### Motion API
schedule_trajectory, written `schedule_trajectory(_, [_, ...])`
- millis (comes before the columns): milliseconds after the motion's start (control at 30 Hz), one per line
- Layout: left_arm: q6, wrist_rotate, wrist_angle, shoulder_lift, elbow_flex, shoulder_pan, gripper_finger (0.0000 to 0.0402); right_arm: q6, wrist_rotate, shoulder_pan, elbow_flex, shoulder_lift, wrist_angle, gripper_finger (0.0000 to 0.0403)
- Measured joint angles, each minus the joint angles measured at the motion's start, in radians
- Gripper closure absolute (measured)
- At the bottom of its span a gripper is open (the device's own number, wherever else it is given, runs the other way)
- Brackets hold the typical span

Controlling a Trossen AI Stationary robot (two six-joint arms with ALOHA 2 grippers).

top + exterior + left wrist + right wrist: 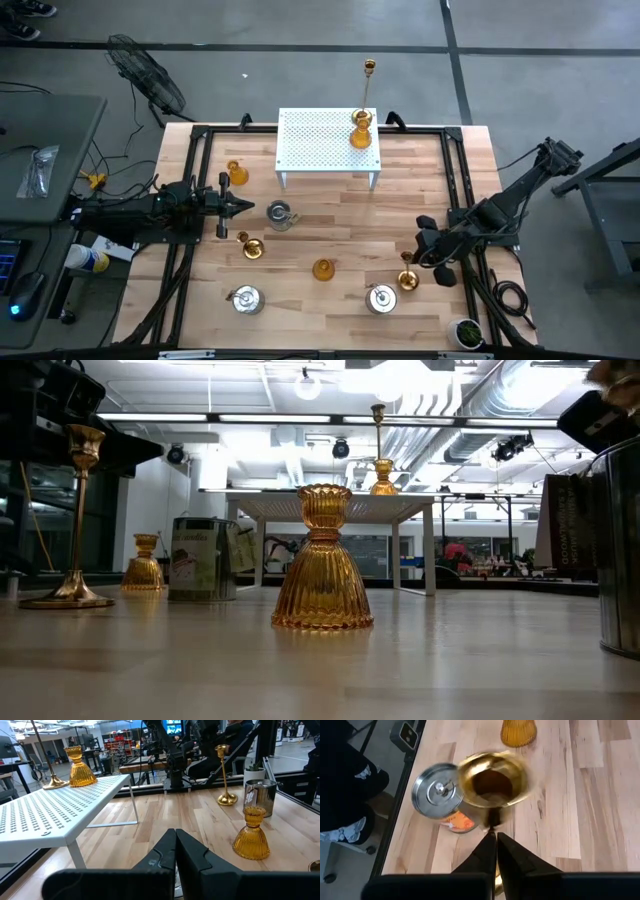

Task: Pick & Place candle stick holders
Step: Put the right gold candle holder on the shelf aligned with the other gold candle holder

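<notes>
While the right pincer (418, 262) is shut next to a gold candlestick (407, 278), a silvery pot (381, 298) sits beside.

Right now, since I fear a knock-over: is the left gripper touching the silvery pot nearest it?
Apart. The high view shows a strip of bare wood between the shut tips of the left gripper and the silvery pot.

Just ahead of the left gripper (243, 205) a pot (280, 213) stands on the desk (330, 235); a candlestick (251, 246) is beside it, the rack (327, 141) farther off carrying two holders (362, 128).
</notes>
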State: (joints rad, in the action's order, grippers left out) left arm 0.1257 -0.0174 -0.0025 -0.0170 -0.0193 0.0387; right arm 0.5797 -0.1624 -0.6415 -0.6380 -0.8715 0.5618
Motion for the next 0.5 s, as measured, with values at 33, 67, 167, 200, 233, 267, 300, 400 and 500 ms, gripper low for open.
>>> schedule_trajectory(33, [0.0, 0.0, 0.0, 0.0, 0.0, 0.0, 0.0402, 0.0, -0.006, 0.0, 0.0, 0.0, -0.001, 0.0398])
schedule_trajectory(67, [0.0, 0.0, 0.0, 0.0, 0.0, 0.0, 0.0402, 0.0, -0.011, 0.0, 0.0, 0.0, -0.001, 0.0399])
schedule_trajectory(167, [0.0, 0.0, 0.0, 0.0, 0.0, 0.0, 0.0402, 0.005, -0.022, 0.0, 0.0, 0.0, 0.001, 0.0399])
schedule_trajectory(200, [0.0, 0.0, 0.0, 0.0, 0.0, 0.0, 0.0402, 0.012, -0.022, 0.0, 0.0, 0.0, 0.001, 0.0399])
schedule_trajectory(233, [0.0, 0.0, 0.0, 0.0, 0.0, 0.0, 0.0402, 0.023, -0.021, 0.0, 0.0, 0.0, 0.002, 0.0399])
schedule_trajectory(267, [0.0, 0.0, 0.0, 0.0, 0.0, 0.0, 0.0402, 0.03, -0.019, 0.0, 0.0, 0.0, 0.006, 0.0399])
schedule_trajectory(300, [0.0, 0.0, 0.0, 0.0, 0.0, 0.0, 0.0402, 0.039, -0.017, 0.0, 0.0, -0.001, 0.014, 0.0399])
schedule_trajectory(400, [0.0, 0.0, 0.0, 0.0, 0.0, 0.0, 0.0402, 0.077, -0.021, 0.0, 0.0, -0.002, 0.077, 0.0399])
schedule_trajectory(500, [0.0, 0.0, 0.0, 0.0, 0.0, 0.0, 0.0402, 0.123, -0.04, 0.0, 0.0, -0.002, 0.153, 0.0393])
